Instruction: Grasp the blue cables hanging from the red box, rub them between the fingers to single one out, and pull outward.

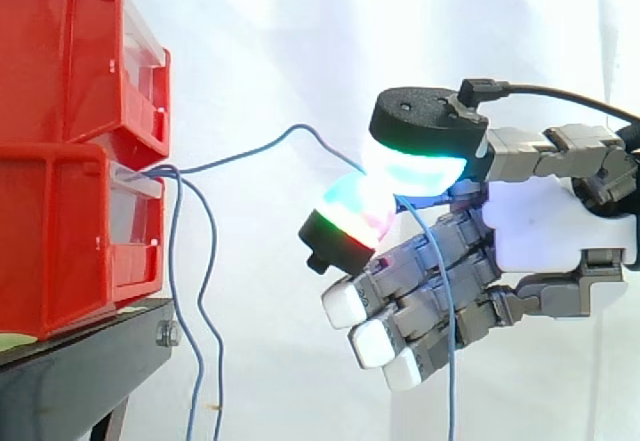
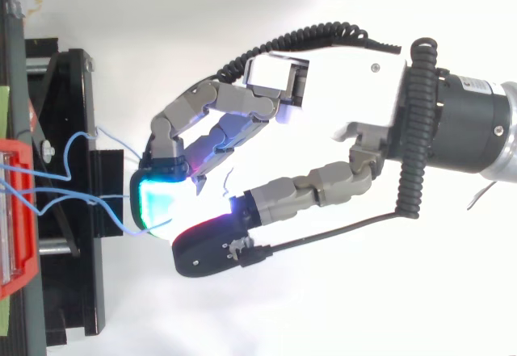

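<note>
Blue cables (image 1: 214, 229): we see two hanging loose from the lower red box (image 1: 60, 241), far left.
Single cable (image 1: 297, 127): spans box to hand, then drops.
Hand (image 1: 545, 226): we read it clamped on that cable between glowing pads (image 1: 415, 166).

Thin blue cables (image 1: 213, 233) dangle from red box (image 1: 60, 246) front; one arcs rightward.

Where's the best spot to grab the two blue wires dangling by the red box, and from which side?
Probably the hanging cables on the straight stretch beside the lower red bin, coming from the open side away from it: they dangle close together, so fingers can pinch both.
</note>
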